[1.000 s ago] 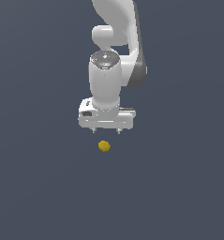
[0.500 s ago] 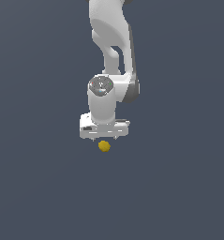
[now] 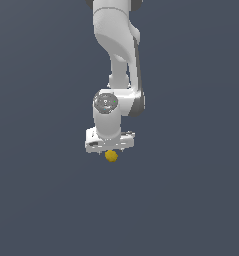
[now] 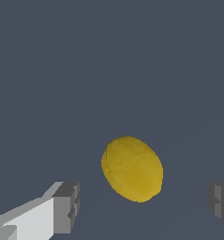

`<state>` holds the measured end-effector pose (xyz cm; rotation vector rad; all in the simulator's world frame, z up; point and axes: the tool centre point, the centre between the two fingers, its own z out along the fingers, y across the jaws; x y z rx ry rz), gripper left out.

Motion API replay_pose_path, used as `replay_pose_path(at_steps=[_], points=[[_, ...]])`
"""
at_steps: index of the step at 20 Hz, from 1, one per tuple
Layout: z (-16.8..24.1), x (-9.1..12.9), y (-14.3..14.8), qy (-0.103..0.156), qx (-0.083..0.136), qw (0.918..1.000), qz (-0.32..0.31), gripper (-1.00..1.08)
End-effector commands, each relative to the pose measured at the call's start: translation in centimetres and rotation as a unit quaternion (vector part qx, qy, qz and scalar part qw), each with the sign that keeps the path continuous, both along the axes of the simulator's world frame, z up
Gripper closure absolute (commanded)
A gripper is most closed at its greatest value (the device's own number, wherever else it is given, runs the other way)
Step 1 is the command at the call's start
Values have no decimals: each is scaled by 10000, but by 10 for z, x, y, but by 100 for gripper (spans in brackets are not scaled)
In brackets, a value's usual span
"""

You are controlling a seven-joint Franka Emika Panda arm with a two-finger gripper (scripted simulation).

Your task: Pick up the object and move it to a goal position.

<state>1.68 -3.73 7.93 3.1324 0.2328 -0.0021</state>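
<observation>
Mustard-yellow ball [image 4: 132, 168], slightly oval, long axis tilted, between released pincer [image 4: 141, 206] fingers [image 4: 64, 206], untouched

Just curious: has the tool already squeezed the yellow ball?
No, the wrist view shows open gaps between the ball and both fingers.

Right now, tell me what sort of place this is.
Most likely a simulator's bare test scene: a flat, featureless grey floor, one white robot arm with its open gripper over a yellow ball, nothing else.
</observation>
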Motion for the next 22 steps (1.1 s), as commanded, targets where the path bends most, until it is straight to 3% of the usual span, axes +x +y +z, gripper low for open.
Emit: replay_pose_path(at_steps=[1,17,18,22], points=[[0,0,0,-5,0,10000,1,-92],[-51,0,0,-6,3,10000,23,-92],[-51,0,0,-6,3,10000,23,108],[-51,0,0,-6,3,10000,23,108]])
